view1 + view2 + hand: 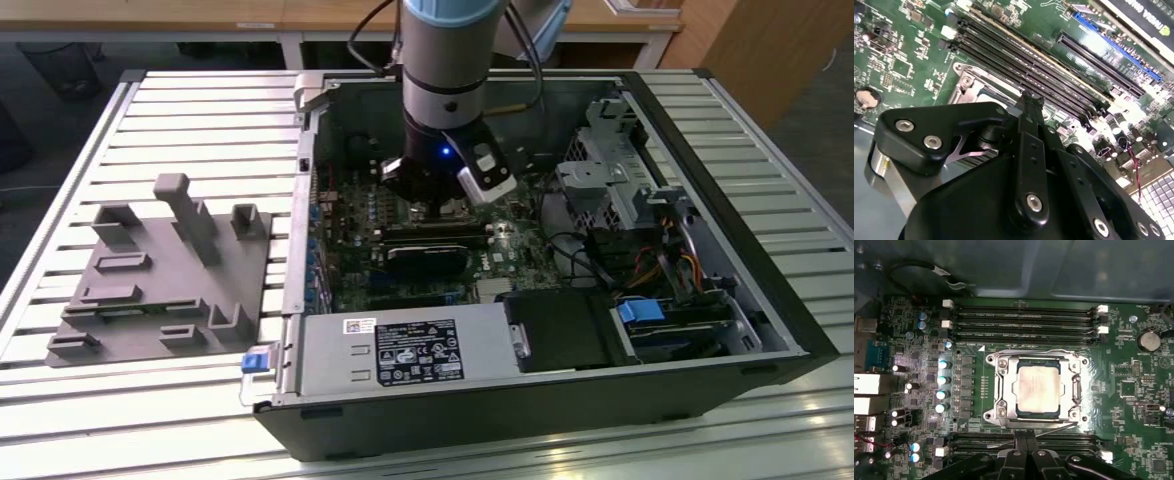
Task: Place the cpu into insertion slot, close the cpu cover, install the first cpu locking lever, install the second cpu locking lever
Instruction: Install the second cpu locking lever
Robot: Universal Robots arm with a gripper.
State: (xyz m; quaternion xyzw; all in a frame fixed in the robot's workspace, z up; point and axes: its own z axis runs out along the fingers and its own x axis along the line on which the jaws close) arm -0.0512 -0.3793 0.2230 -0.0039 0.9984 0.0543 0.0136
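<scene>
1. The cpu (1038, 388) lies flat in the insertion slot (1019, 413), its silvery top showing through the window of the cpu cover (1004, 390), which lies closed over it in the first wrist view.
2. Thin wire levers run along the cover's edges; whether they are latched cannot be told.
3. The pincer (1025, 436) hangs just beside the socket, over the memory slots (1024, 320), its black fingers (1019, 440) pressed together on nothing.
4. In the exterior view the arm (447, 60) stands nearly upright, reaching down into the open computer case (534, 400), which lies on the slatted tabletop (200, 100) beside a grey fixture (167, 275).
</scene>
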